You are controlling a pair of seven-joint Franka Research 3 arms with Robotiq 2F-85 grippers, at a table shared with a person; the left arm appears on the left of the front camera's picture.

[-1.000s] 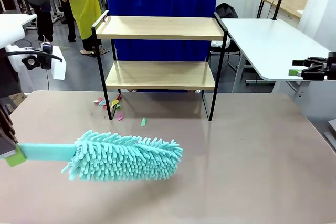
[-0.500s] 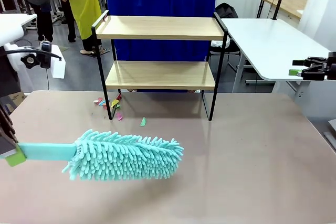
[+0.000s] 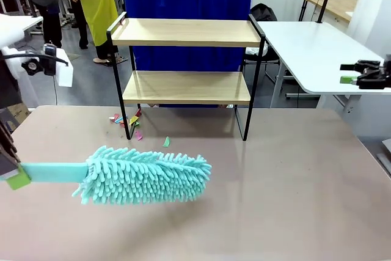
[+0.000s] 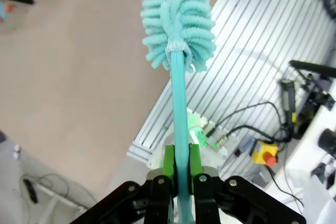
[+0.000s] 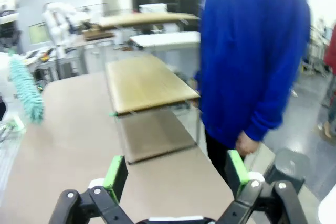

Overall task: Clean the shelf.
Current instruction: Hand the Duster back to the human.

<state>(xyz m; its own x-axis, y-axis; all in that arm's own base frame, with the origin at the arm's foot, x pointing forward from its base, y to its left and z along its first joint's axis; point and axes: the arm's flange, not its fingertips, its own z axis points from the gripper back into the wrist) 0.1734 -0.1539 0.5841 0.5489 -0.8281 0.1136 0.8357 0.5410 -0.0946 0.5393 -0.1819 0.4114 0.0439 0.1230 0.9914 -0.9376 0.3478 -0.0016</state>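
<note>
The counter (image 3: 293, 187) spreads brown before me, and the shelf (image 3: 186, 59) stands at its far side, middle, both boards bare, with a person in blue (image 5: 252, 56) just behind it. My duster (image 3: 143, 175) hangs above the near left of the counter, fluffy head toward the middle, well apart from the shelf. My left pincer (image 4: 181, 174) is pinching the duster's handle (image 4: 180, 114) between its green pads. My right pincer (image 5: 176, 174) is spread wide, holding nothing, off the counter's right edge. Coloured scraps (image 3: 131, 123) lie by the shelf's left foot.
</note>
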